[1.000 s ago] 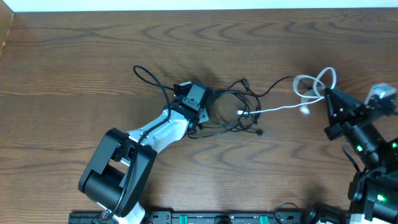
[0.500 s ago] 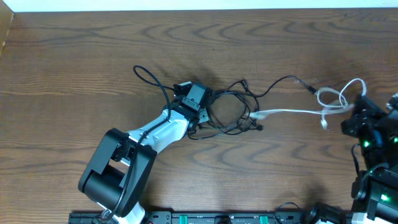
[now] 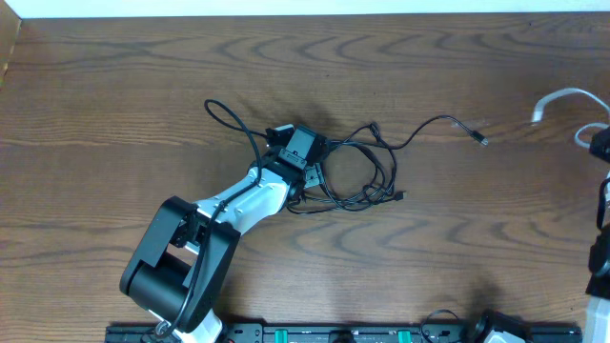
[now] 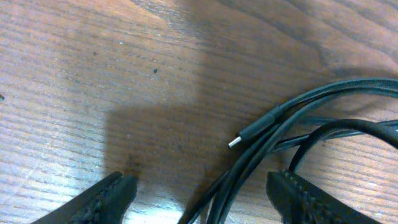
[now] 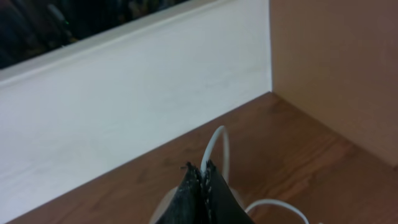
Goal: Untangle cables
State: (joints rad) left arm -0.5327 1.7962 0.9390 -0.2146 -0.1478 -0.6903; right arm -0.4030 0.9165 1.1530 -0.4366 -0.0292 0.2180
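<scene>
Several thin black cables (image 3: 367, 171) lie looped together at mid-table, and one plug end (image 3: 481, 141) trails off to the right. My left gripper (image 3: 315, 167) sits at the tangle's left side. In the left wrist view it (image 4: 202, 186) is open, with black cables (image 4: 249, 168) running loose between the fingers (image 4: 106, 199) and a small plug (image 4: 249, 134) just ahead. The white cable (image 3: 562, 95) hangs at the far right edge, apart from the black ones. My right gripper (image 3: 600, 141) is shut on it, and the white cable (image 5: 217, 146) rises out of the pinched tips (image 5: 202, 169).
The brown wooden table (image 3: 143, 86) has a white wall (image 5: 124, 93) along its far side and a wooden side panel (image 5: 336, 62) at the right. The left arm's base (image 3: 176, 262) and a black rail (image 3: 334, 333) stand at the front edge.
The right gripper pulled the white cable to the right, out of the black tangle, up to the table's right edge. The left gripper's jaws opened wider. The black loops shifted slightly.
</scene>
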